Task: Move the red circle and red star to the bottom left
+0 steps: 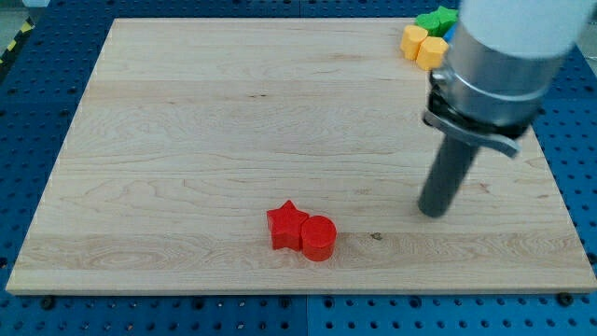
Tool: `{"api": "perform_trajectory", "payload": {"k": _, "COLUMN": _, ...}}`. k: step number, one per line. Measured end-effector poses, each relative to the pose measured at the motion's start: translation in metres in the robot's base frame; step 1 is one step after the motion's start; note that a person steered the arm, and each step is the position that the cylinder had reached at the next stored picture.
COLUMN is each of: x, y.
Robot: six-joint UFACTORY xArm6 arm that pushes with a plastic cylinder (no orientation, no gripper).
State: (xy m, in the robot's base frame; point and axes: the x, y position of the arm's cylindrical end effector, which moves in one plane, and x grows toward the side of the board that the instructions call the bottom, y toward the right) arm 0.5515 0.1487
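Red circle point(318, 237): nearest the camera, low on the desk point(187, 140), a little toward the view's right of the board's middle, lying flat.
Red star point(287, 225): touching the red circle on its left side in the view and set slightly higher; the two sit together as one pair.
Place of the pair: near the desk's bottom edge, well apart from its bottom left corner.
Desk: pale wooden board with visible grain, resting on a blue perforated surface point(37, 93) that shows on every side of it.
My tip point(433, 213): resting on the desk to the view's right of the red circle and a little higher, clearly apart from it, with bare wood between them.
End effector: a straight dark rod with no jaws; it has hold of nothing and touches no block.
Arm point(504, 56): a grey and white body above the rod, entering from the view's top right and covering part of the desk's far corner.
Yellow blocks point(422, 45): two, side by side at the desk's top right corner, far from the red circle; exact shape hard to tell.
Green block point(437, 19): just above the yellow blocks, at the desk's top edge, partly hidden by the arm.
Blue block point(451, 34): only a sliver shows beside the green block; shape cannot be told.
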Motion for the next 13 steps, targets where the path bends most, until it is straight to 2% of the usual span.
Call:
{"api": "perform_trajectory", "payload": {"k": 1, "x": 0.041, "y": -0.012}}
{"api": "perform_trajectory", "payload": {"k": 2, "x": 0.056, "y": -0.014}}
{"api": "perform_trajectory", "payload": {"k": 3, "x": 0.045, "y": -0.039}}
{"api": "perform_trajectory", "payload": {"k": 5, "x": 0.028, "y": -0.128}}
{"api": "perform_trajectory", "payload": {"k": 7, "x": 0.014, "y": -0.176}}
{"api": "perform_trajectory", "payload": {"k": 8, "x": 0.014, "y": -0.167}}
{"api": "perform_trajectory", "payload": {"k": 9, "x": 0.019, "y": -0.120}}
{"api": "perform_trajectory", "payload": {"k": 10, "x": 0.054, "y": -0.098}}
{"api": "perform_trajectory", "payload": {"k": 12, "x": 0.060, "y": -0.117}}
{"api": "perform_trajectory", "payload": {"k": 13, "x": 0.039, "y": -0.150}}
